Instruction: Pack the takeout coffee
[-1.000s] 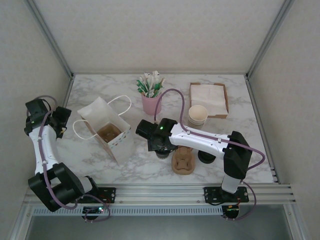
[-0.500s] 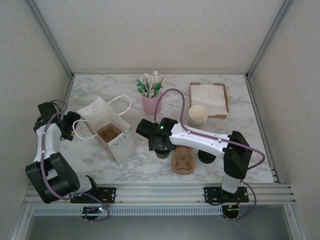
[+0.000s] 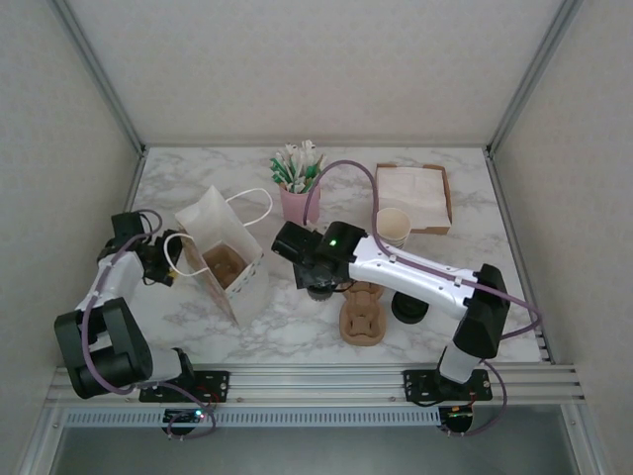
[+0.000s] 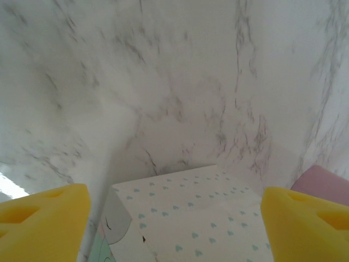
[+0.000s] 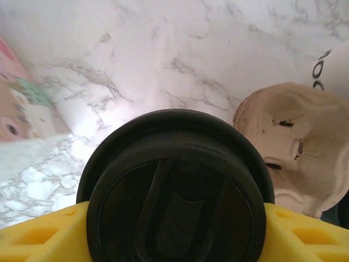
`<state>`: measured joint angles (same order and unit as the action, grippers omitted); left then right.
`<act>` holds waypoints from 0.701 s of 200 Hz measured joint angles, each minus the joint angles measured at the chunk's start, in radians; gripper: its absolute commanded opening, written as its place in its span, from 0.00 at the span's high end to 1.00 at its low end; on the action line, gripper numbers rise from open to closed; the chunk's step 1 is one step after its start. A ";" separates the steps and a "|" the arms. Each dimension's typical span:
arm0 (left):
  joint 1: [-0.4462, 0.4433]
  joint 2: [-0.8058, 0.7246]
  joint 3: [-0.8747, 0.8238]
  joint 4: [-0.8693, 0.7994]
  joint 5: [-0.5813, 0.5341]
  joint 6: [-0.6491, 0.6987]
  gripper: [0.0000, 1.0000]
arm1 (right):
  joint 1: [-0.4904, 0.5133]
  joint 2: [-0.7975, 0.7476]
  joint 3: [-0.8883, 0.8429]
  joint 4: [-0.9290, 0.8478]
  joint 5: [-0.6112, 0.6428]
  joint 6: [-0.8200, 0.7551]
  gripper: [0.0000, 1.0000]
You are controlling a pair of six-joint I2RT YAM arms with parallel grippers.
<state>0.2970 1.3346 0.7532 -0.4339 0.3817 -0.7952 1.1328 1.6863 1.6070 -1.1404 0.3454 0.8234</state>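
Note:
The takeout coffee (image 5: 174, 202), a cup under a round black lid, sits between my right gripper's (image 5: 174, 236) yellow fingers (image 5: 43, 232), which press against the lid's rim on both sides. From above, the right gripper (image 3: 318, 282) hangs over the coffee (image 3: 318, 291), just right of the open paper bag (image 3: 223, 262). My left gripper (image 3: 165, 259) is open at the bag's left side, by its handle. In the left wrist view the bag's heart-printed wall (image 4: 191, 218) lies between the wide-apart fingers of the left gripper (image 4: 174, 224).
A brown pulp cup carrier (image 3: 361, 315) lies right of the coffee, with a loose black lid (image 3: 408, 307) beside it. Behind stand a stack of cream cups (image 3: 394, 226), a pink cup of sachets (image 3: 297, 203) and a napkin box (image 3: 413, 196).
My left gripper has swung right, up to the bag's handle, and the bag has shifted. The right gripper's fingers have narrowed onto the coffee and the arm has moved slightly back.

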 measured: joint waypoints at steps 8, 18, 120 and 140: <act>-0.014 0.000 -0.020 0.021 0.003 -0.018 0.18 | 0.000 -0.008 0.012 -0.007 0.005 -0.005 0.31; -0.026 0.000 -0.046 0.043 0.003 -0.037 0.19 | 0.000 -0.016 0.026 -0.017 0.013 -0.010 0.31; -0.208 -0.009 -0.169 0.256 -0.023 -0.234 0.22 | 0.000 -0.090 0.188 -0.191 0.155 -0.100 0.34; -0.260 -0.009 -0.183 0.291 -0.051 -0.280 0.22 | 0.000 -0.123 0.249 -0.230 0.188 -0.131 0.34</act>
<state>0.0368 1.3258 0.5701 -0.1429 0.3302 -1.0752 1.1328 1.5631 1.8561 -1.3701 0.5331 0.6922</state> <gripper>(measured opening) 0.782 0.672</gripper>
